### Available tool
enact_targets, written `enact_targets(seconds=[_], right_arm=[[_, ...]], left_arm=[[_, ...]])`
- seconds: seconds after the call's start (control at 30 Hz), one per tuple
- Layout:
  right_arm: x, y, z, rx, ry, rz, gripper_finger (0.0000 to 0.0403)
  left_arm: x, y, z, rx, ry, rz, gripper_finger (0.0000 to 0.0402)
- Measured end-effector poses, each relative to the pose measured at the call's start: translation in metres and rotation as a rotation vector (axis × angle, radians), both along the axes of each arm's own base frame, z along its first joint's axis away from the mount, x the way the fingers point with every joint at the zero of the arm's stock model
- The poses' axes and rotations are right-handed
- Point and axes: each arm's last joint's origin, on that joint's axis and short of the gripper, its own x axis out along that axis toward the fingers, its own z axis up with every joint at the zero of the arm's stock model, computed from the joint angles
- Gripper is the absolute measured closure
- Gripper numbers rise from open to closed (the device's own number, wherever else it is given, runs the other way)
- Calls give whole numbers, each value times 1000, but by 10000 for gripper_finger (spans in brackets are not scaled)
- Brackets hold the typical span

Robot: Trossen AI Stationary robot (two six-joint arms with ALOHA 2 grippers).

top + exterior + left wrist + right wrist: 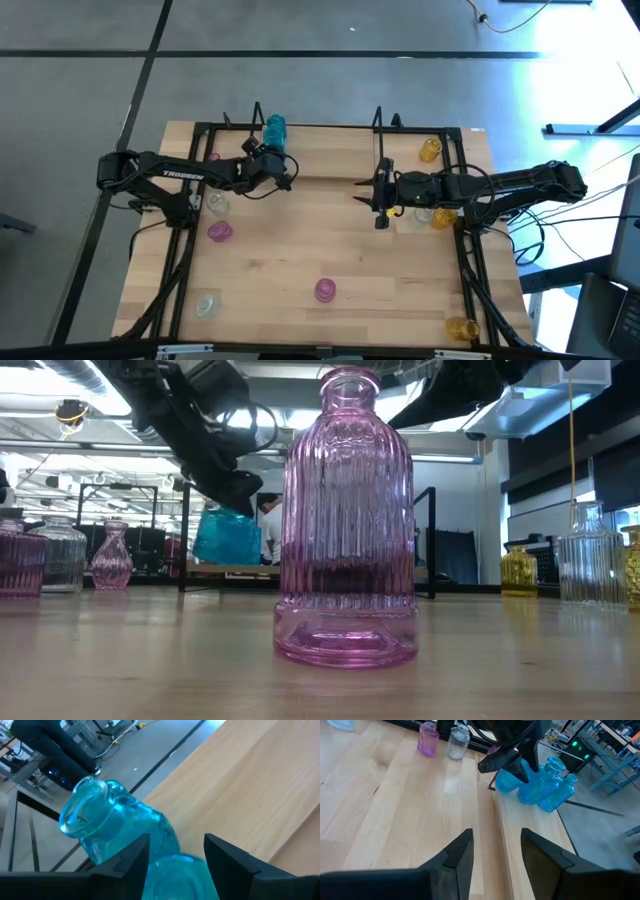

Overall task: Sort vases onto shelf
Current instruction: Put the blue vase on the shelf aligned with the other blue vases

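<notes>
- High view: left gripper (281, 166) at upper centre clamps a teal vase (275, 130) over the shelf (330, 150), presumably grouping by colour. Right gripper (378, 192) waits mid-right.
- Low view: one pink vase (346, 520) fills the centre.
- Left wrist view: fingers (131, 855) grip teal glass.
- Right wrist view: fingers (460, 852) parted, empty; three teal vases at upper right.

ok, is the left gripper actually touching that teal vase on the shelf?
Touching. In the left wrist view the left gripper has a finger on each side of a teal vase; in the right wrist view the fingers clamp it.
</notes>
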Motion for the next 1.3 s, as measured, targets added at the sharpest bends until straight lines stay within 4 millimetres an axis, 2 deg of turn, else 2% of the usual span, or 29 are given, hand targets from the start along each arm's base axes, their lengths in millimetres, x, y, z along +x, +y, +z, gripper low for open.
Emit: enact_targets(seconds=[0.33, 0.63, 0.87, 1.1, 1.3], right_arm=[[0, 0, 0, 0, 0, 0, 256], [0, 0, 0, 0, 1, 0, 256], [0, 0, 0, 0, -6, 0, 256], [1, 0, 0, 0, -7, 0, 256], [1, 0, 0, 0, -6, 0, 256]], left_arm=[[-2, 10, 2, 25, 2, 39, 219], [-4, 16, 2, -2, -14, 30, 219], [1, 16, 7, 43, -34, -4, 219], [-1, 4, 22, 58, -67, -67, 219], [-12, -24, 38, -52, -76, -316, 219]])
